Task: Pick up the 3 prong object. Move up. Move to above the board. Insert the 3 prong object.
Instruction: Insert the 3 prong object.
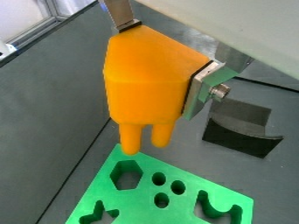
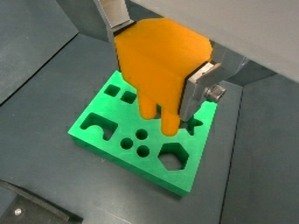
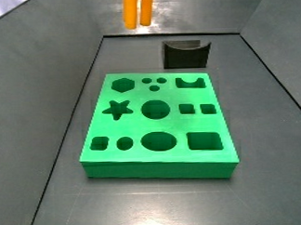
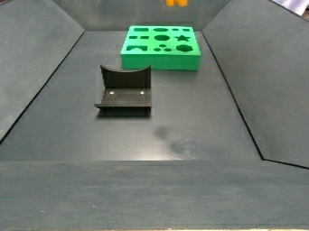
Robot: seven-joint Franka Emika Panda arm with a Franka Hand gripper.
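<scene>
Dark table [image 4: 169, 135] below, and the gripper [image 2: 163, 66] hangs high over the board [image 3: 156, 123], clamped on the 3 prong object [image 1: 146, 79]. It looks light, rigid plastic; the chunky top is the place to grip, well clear of those thin prongs.

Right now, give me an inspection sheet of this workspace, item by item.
Surface: dark grey floor with sloped walls; a faint scuff shows, otherwise bare.
Job's things: orange three-prong block held in the air, prongs down, not yet in any hole; green board lies flat with its cutouts all empty.
Clutter: one dark notched block on the floor, apart from the board.
Claw: the claw is shut on the orange block, raised above the board, silver fingers pressing its sides.
Cables: nothing seen.
Surroundings: pale strips beyond the walls, too unclear to name.
</scene>
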